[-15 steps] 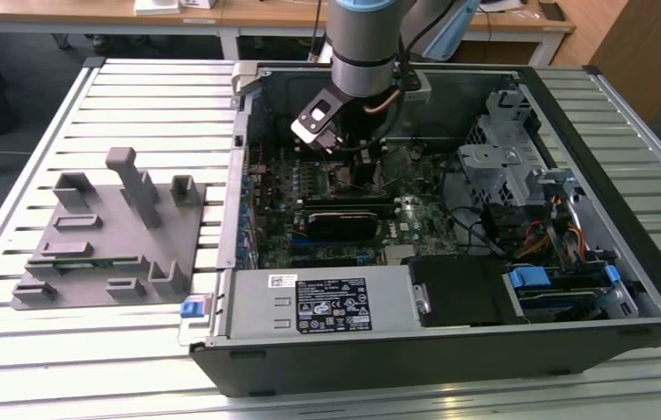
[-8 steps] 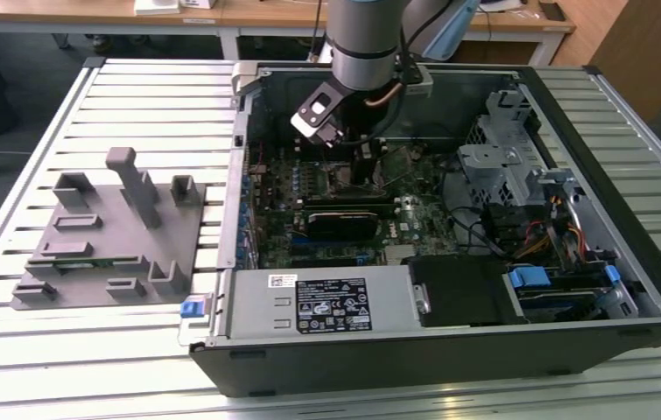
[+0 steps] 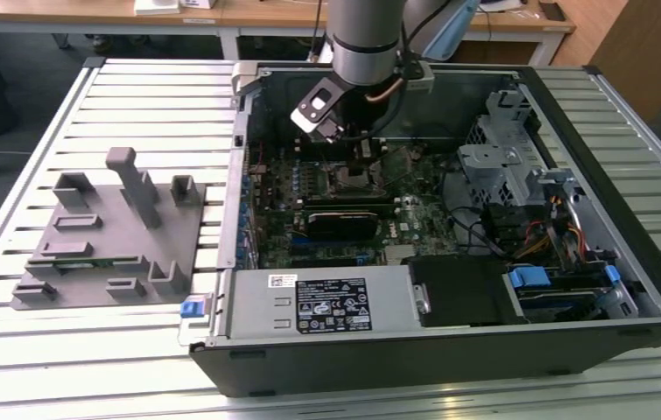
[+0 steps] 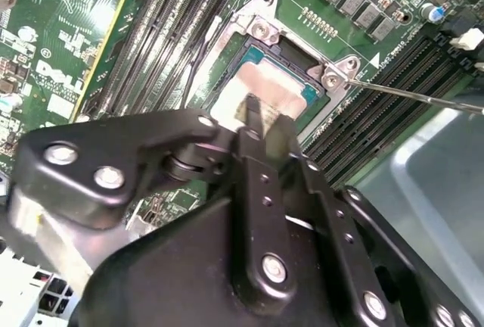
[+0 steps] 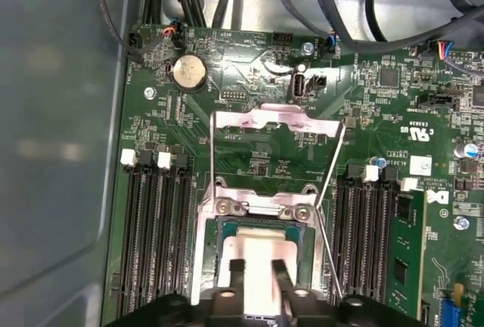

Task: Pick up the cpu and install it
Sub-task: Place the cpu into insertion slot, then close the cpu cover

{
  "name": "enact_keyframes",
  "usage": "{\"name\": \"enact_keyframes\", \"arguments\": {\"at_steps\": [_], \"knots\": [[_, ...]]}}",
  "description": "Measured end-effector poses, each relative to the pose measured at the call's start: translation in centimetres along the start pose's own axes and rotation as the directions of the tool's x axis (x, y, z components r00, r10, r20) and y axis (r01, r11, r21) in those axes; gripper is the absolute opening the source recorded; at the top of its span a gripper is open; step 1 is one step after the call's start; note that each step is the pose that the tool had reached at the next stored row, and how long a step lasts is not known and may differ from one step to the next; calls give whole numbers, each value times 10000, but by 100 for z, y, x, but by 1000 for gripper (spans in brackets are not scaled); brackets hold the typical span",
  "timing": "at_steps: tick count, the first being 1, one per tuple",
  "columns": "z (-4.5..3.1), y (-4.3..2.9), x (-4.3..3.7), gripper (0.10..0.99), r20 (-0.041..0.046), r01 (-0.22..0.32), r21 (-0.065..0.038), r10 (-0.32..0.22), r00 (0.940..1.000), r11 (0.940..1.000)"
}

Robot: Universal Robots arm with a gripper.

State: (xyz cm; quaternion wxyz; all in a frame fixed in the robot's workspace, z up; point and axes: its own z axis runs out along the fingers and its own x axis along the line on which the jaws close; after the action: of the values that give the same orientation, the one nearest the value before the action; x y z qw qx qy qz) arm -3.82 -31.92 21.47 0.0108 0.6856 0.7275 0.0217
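Wooden desks stand behind a slatted metal table in the exterior view, where an open computer case lies on its side with its motherboard facing up. A grey plastic fixture rests on the slats just beside the case, toward the exterior view's left. The robot arm reaches down into the case over the upper part of the board.

In the first wrist view, the cpu lies flat inside the socket, pale metal top up, with a green rim showing around it. The socket's load plate is swung up and the wire lever stands raised (the socket is unlatched). The gripper hangs directly over the chip. Its two black fingers are parted, with pale metal visible between them. They stand within the chip's edges and clasp nothing. Whether the tips touch the top cannot be told. Rows of black memory slots flank the socket, and a coin battery sits farther along the board.

In the second wrist view, the gripper's black housing looms in the foreground. One finger points down at the cpu in its silver-framed socket, and the thin lever crosses toward the case wall.
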Motion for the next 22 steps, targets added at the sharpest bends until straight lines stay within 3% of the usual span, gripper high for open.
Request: {"name": "enact_keyframes", "arguments": {"at_steps": [4,18,22], "knots": [[-26,1,0,114,1,0,1,0,10000,10000],[-101,5,1,106,2,0,2,0,10000,10000],[-156,7,2,106,0,0,2,0,10000,10000]]}}
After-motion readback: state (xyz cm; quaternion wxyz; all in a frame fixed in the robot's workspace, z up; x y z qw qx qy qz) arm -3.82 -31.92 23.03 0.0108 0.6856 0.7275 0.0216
